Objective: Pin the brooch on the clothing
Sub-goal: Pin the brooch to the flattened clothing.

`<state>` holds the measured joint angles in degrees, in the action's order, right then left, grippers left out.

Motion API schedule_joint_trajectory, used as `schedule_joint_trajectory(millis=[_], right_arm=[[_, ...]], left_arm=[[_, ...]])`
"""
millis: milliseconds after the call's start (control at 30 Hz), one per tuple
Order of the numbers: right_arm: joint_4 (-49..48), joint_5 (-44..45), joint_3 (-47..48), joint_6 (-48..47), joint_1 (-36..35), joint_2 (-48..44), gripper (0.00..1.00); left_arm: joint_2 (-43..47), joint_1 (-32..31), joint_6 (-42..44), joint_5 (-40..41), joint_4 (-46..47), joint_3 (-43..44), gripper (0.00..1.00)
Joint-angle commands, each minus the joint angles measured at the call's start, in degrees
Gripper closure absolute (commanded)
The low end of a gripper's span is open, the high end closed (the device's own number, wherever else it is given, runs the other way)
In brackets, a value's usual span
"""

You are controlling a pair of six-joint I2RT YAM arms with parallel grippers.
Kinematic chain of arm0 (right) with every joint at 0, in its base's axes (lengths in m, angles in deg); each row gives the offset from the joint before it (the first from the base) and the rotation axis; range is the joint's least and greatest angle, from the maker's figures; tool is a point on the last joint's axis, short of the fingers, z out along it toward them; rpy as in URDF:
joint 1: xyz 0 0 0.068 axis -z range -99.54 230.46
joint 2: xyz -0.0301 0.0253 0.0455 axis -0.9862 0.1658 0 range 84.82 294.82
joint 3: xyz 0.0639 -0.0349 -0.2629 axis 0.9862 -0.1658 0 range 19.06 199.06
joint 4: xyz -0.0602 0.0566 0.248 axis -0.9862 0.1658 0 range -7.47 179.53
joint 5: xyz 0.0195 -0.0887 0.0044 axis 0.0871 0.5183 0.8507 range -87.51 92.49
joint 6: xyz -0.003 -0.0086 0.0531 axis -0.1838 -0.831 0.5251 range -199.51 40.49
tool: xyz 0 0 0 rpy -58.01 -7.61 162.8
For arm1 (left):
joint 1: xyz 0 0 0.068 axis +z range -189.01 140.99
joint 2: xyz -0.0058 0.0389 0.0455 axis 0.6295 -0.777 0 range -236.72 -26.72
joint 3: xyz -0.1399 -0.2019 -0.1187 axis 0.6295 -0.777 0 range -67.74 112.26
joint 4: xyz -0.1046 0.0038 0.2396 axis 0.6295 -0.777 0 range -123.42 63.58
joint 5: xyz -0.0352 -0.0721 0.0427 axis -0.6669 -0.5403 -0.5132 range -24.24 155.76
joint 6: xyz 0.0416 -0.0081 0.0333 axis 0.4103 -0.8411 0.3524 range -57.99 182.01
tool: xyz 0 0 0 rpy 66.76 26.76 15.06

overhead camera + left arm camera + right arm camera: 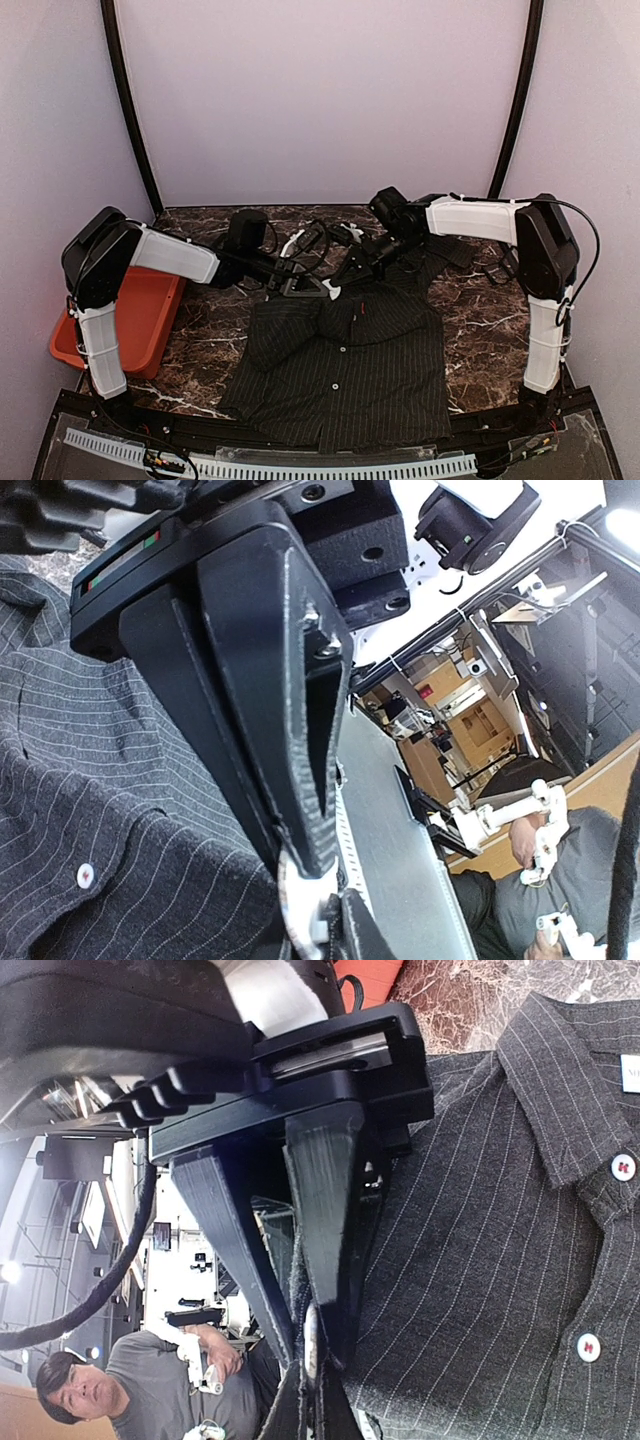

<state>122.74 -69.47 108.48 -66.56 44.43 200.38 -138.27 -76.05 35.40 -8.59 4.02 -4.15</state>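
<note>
At brooch, right pincer (pixel 305 1360), left pincer (pixel 310 880) beside, orange bin (pixel 150 320) aside

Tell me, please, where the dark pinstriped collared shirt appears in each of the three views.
Top external: the dark pinstriped collared shirt lies flat at lower centre, reaching almost to the bottom edge.
Left wrist: it fills the left side.
Right wrist: it fills the right half.
Shared landmark: its white front buttons.

shirt (pixel 350 370): near-black, pale pinstripes | buttons (pixel 589 1346): white | bin (pixel 145 310): orange-red | table (pixel 480 300): dark marble
</note>
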Motion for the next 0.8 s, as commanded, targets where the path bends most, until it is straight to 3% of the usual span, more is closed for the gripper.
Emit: schedule_joint_trajectory(millis=[0,133,300,467,633,767], right_arm=[[-1.29,-2.3,-0.66,0.32,-0.09,-2.36,1.0],[-1.27,-2.22,-0.74,0.26,-0.09,-2.54,1.0],[-1.28,-2.09,-0.94,0.23,-0.08,-2.68,1.0],[-1.27,-1.87,-1.0,0.23,-0.09,-2.89,1.0],[-1.22,-1.4,-1.12,0.37,-0.09,-2.81,1.0],[-1.27,-1.25,-1.02,0.42,-0.1,-2.81,1.0]], left_arm=[[-0.91,-0.32,-4.21,0.5,5.62,-0.78,0.88],[-1.71,-0.31,-8.27,0.16,10.47,-1.33,0.92],[-2.34,-0.32,-12.77,-0.43,16.99,-2.19,0.9],[-2.68,-0.31,-14.23,0.09,17.84,-2.01,0.91],[-2.67,-0.25,-12.05,1.1,12.82,-0.86,0.96],[-1.81,-0.32,-3.66,3.07,2.46,0.65,0.99]])
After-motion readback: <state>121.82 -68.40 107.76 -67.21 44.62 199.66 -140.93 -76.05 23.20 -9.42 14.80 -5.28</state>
